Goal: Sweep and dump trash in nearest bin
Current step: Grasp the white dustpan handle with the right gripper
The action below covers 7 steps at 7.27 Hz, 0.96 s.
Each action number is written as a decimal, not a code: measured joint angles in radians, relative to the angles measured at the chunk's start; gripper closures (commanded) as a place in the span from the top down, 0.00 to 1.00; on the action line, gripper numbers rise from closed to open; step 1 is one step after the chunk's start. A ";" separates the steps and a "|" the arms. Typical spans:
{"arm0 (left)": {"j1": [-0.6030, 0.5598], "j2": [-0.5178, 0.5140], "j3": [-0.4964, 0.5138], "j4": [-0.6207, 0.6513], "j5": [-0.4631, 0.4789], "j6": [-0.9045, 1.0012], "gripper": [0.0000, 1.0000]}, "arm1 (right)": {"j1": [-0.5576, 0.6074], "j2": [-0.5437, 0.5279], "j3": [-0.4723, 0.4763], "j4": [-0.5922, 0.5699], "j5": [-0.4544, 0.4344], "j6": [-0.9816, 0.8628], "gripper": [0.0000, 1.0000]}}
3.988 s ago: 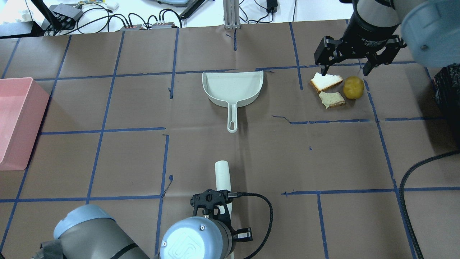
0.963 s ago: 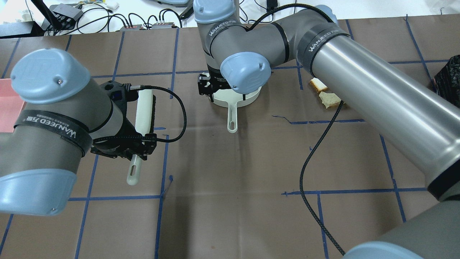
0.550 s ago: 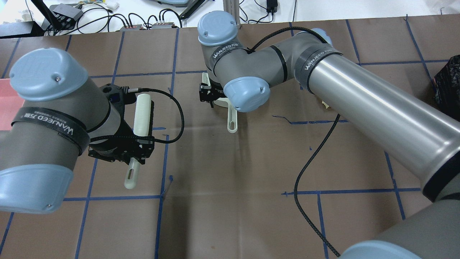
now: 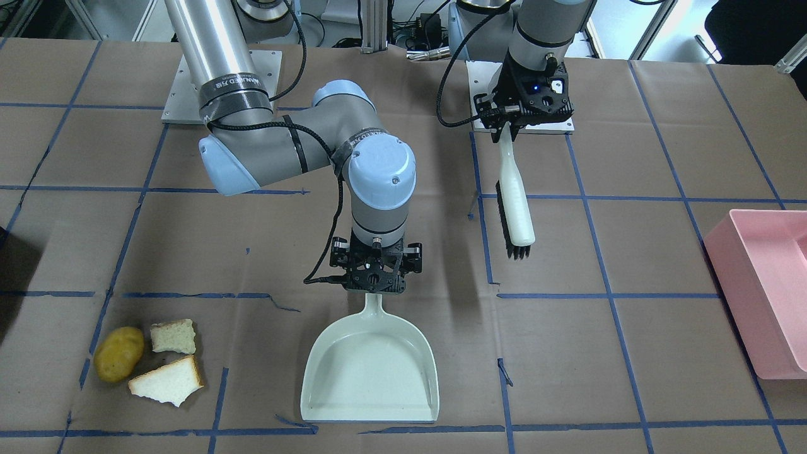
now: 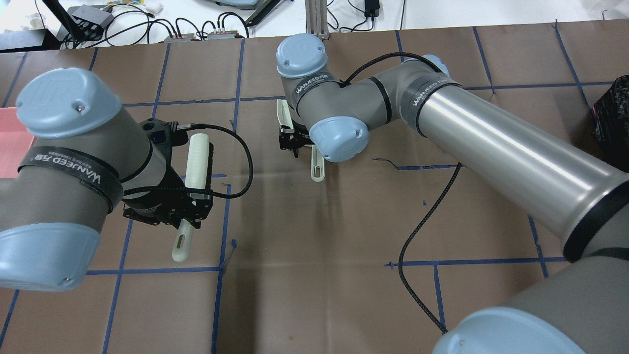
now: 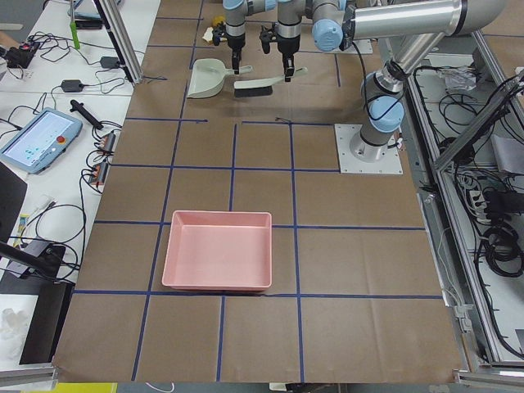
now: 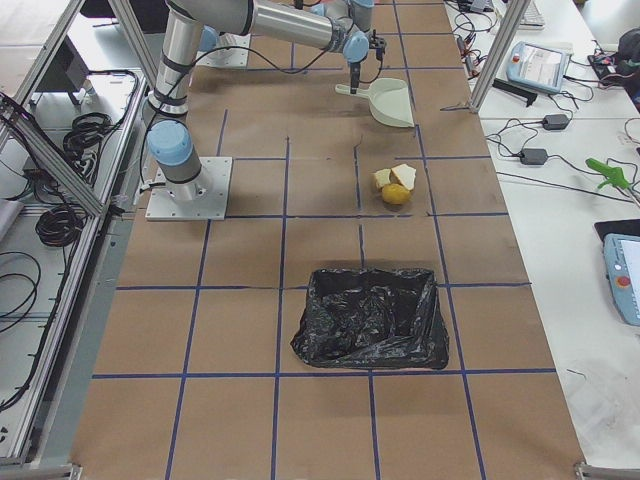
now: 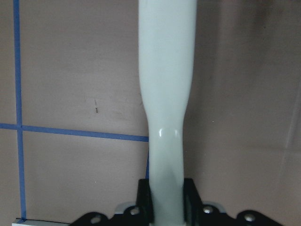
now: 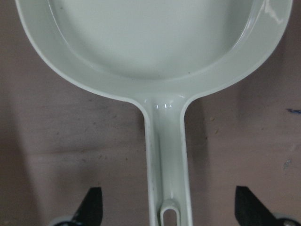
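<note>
The trash lies together on the brown paper: a yellow-brown potato (image 4: 118, 361), a small squarish bread chunk (image 4: 173, 336) and a white bread wedge (image 4: 167, 381); the arm hides them in the overhead view. A pale green dustpan (image 4: 372, 366) lies to their side. My right gripper (image 4: 377, 277) is open, its fingers (image 9: 91, 207) wide on either side of the dustpan handle (image 9: 167, 155), not touching it. My left gripper (image 4: 523, 110) is shut on the handle of a white brush (image 4: 514, 208) with black bristles, held above the table.
A pink bin (image 4: 763, 290) stands at the table end on my left. A bin lined with a black bag (image 7: 370, 315) stands at the end on my right, close to the trash. Cables and devices lie beyond the far table edge.
My right arm left the trash and came over the dustpan, then drew back along it to its handle. My left arm lifted the brush from the front to the left side, now nearly still.
</note>
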<state>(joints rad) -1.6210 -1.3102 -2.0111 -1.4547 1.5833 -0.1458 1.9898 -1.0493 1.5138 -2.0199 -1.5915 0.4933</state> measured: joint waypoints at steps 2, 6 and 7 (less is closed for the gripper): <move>0.002 0.001 -0.002 0.000 -0.022 0.000 0.00 | 0.001 0.016 0.000 -0.002 0.003 0.021 0.99; 0.003 0.002 -0.005 -0.001 -0.030 0.000 0.00 | 0.001 0.030 0.000 -0.002 0.003 0.030 0.91; 0.002 0.002 -0.008 -0.002 -0.030 -0.001 0.00 | 0.001 0.035 -0.001 -0.003 0.003 0.033 0.90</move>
<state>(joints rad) -1.6186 -1.3085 -2.0187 -1.4568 1.5535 -0.1467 1.9909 -1.0144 1.5126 -2.0232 -1.5885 0.5260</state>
